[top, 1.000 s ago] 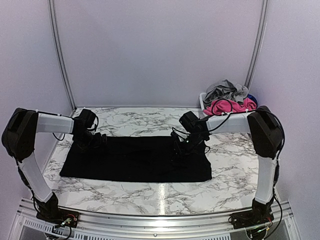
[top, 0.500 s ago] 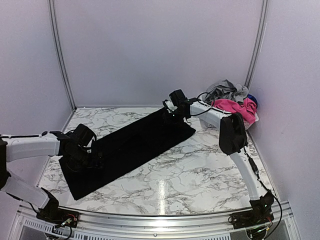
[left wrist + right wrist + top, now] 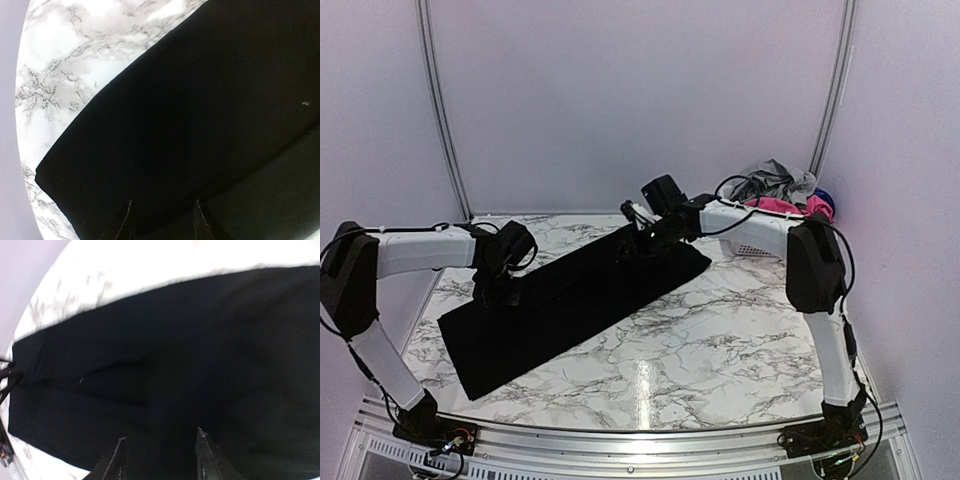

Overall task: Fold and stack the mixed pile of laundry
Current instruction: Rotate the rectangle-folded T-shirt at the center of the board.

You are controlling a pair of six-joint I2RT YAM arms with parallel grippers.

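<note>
– While your large black cloth [image 3: 582,298] is lying in a long strip across the table [image 3: 740,335], running from the near left corner toward the far right one, you are only beginning this job. I am judging it folded lengthwise and no further. Nothing is stacking anywhere yet.

– And the rest of the mixed laundry pile?

– It is sitting heaped in the white basket [image 3: 752,249] at the table's far right corner. I am counting three pieces showing there: one grey piece [image 3: 775,178], one bright pink piece [image 3: 786,207] and one dark blue piece [image 3: 826,198], which is barely peeking out. More may be hiding underneath. That is making four garments visible, one basket and two arms.

– What are my grippers doing?

– Your left gripper [image 3: 162,225] is sitting at the cloth's far long edge, toward the table's left side. Your right gripper [image 3: 160,460] is working at the cloth's far end. Both wrist views are showing fingers standing partly apart over black fabric, so I cannot tell whether either is pinching a layer.

– What is remaining?

– You are facing the cross folds on this cloth, then the basket pieces, then the stacking.
</note>
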